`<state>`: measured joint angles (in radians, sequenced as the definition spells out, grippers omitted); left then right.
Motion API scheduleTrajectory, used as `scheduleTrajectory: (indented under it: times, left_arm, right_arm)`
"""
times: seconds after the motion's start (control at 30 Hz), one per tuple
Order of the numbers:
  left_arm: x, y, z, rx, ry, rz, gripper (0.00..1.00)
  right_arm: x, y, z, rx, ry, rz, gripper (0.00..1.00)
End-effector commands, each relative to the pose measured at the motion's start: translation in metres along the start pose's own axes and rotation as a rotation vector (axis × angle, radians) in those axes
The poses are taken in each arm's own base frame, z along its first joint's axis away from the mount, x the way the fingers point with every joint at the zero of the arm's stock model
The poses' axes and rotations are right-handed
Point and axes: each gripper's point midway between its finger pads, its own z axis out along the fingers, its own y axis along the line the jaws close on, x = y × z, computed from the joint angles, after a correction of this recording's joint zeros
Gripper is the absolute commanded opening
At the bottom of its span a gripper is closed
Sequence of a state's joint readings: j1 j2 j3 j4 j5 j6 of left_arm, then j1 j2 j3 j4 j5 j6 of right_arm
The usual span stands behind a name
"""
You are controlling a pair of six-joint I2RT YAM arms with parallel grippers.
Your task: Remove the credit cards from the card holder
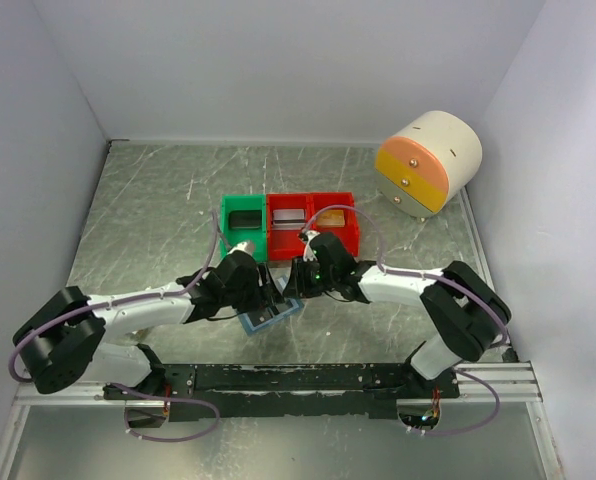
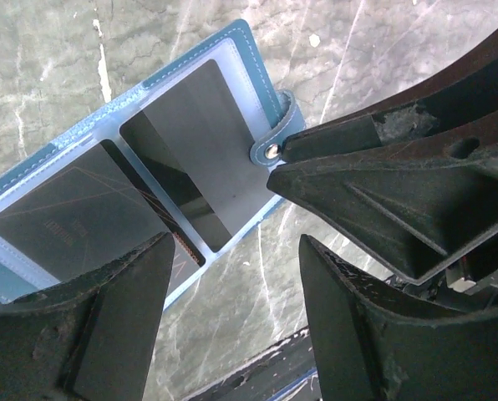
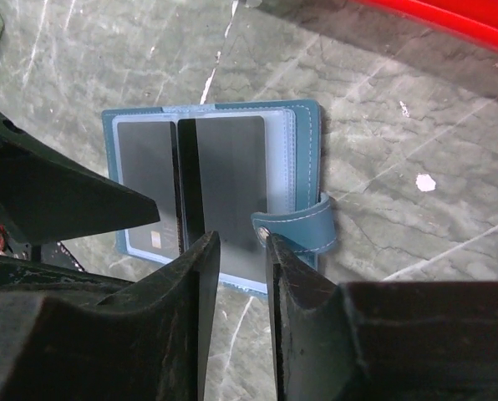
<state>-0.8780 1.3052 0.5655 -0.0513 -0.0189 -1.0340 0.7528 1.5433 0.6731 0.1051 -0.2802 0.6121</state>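
Grey veined stone makes up the surface [image 1: 148,220], with three plastic bins [image 1: 286,246] in a row behind the work. Both arms lean in over the card holder [image 3: 306,150], which lies spread open and flat in front of the bins.

The left pincer [image 2: 236,242] is released, its fingers wide apart over the near page with nothing between them. The right pincer [image 3: 241,242] has its jaws close together at the snap strap [image 3: 303,232]; I cannot tell whether it nips the strap or only rests there.

The credit cards [image 3: 228,167], dark grey, all sit in their clear pockets, so I'd say extraction has not begun. The next move likely calls for pinning the holder steady while one fingertip catches a card's exposed edge and slides it along the pocket mouth.
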Motion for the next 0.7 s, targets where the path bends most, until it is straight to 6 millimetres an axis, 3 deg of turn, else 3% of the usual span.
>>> scheduleTrajectory:
  times: [0.0,0.17,0.37,0.47,0.53,0.67]
  left_arm:
    - [0.000,-0.008,0.010,0.031,0.000,-0.030,0.72]
    - [-0.001,-0.004,0.016,0.001,-0.002,-0.033,0.69]
    - [-0.002,0.001,0.011,-0.014,-0.019,-0.036,0.69]
    - [-0.003,0.001,0.010,-0.014,-0.025,-0.041,0.68]
    - [-0.002,0.002,0.009,-0.010,-0.027,-0.048,0.68]
    - [-0.003,0.001,0.008,-0.005,-0.027,-0.048,0.68]
  right_arm:
    - [-0.009,0.004,0.008,-0.009,0.005,-0.024,0.28]
    - [-0.019,0.013,-0.002,-0.032,-0.037,-0.036,0.27]
    - [-0.035,0.039,-0.024,-0.122,-0.125,-0.057,0.30]
    - [-0.034,0.055,-0.021,-0.156,-0.110,-0.070,0.30]
    - [-0.031,0.051,-0.010,-0.105,-0.089,-0.064,0.29]
    - [-0.023,0.023,0.009,0.033,-0.047,-0.034,0.28]
